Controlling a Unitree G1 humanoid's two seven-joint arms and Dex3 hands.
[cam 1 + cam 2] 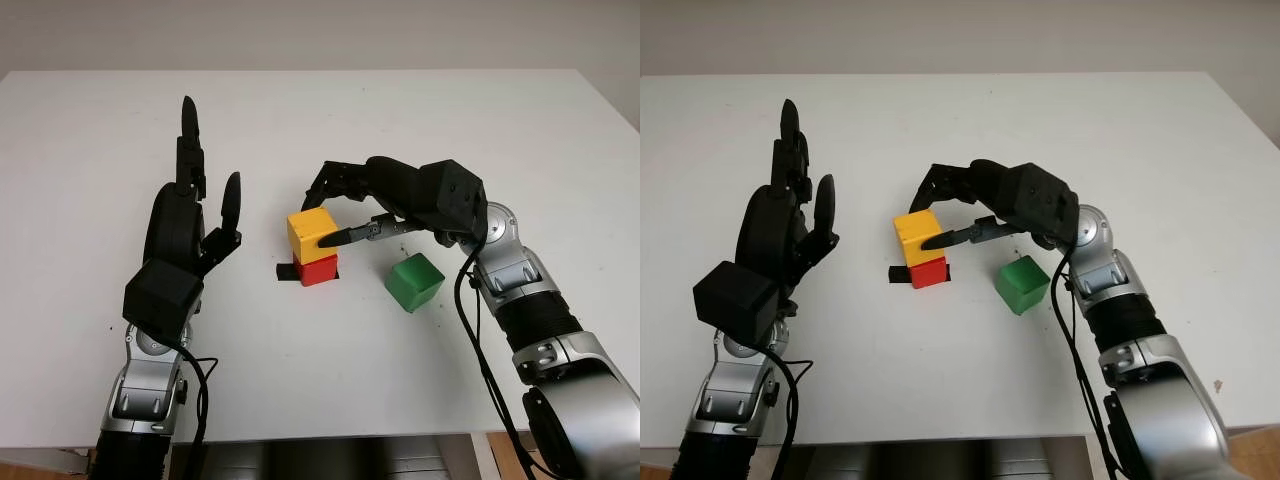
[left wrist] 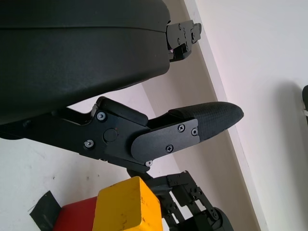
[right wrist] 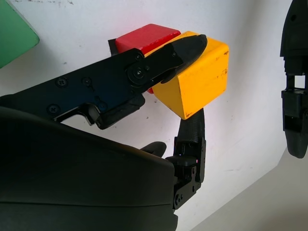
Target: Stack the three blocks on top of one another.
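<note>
yellow block: sitting on red block, frame centre, on white table
right hand: fingers closing around yellow block from right
green block: lying alone, right of stack
left hand: open, hovering left of stack
right wrist view: showing thumb tip touching yellow block's face
black tape: sticking out under red block

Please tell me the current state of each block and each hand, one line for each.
yellow block: on top of the red block, gripped by the right hand
red block: on the table, under the yellow block
green block: alone on the table, not stacked
right hand: closed on the yellow block
left hand: open, raised left of the stack
</note>
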